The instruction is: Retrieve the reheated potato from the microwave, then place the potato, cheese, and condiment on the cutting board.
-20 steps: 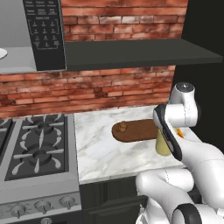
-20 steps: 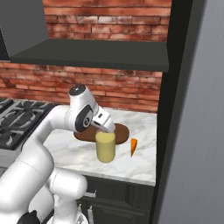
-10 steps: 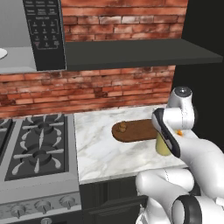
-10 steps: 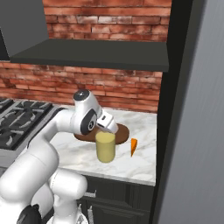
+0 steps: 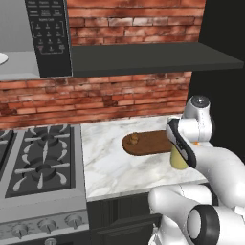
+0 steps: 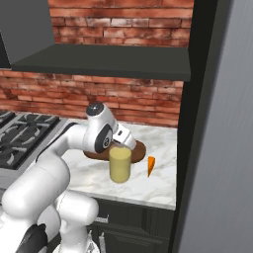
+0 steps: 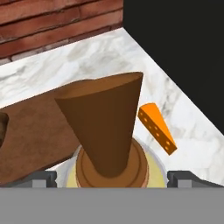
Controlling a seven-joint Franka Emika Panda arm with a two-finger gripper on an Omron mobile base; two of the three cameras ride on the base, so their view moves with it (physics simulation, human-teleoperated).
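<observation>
Your potato (image 5: 134, 139) already sits on the cutting board (image 5: 152, 143), so the microwave (image 5: 28, 38) step looks done. The bottle (image 6: 120, 164) stands on the marble bench (image 5: 110, 165) just beside the board, the cheese (image 7: 156, 128) near it. Your end effector (image 7: 112, 177) straddles the bottle's brown cap, wide open, gripping nothing. Red brick behind, stove (image 5: 33, 162) alongside.

white veined marble desk (image 5: 110, 167) polished smooth, dark brown wood cutting board (image 5: 148, 144) matt, rough red brick wall (image 5: 95, 98), black cast-iron stove grates (image 5: 40, 162), glossy black microwave (image 5: 48, 38) panel, pale yellow condiment (image 6: 120, 164) smooth plastic-looking, matt orange cheese (image 7: 156, 128)
</observation>
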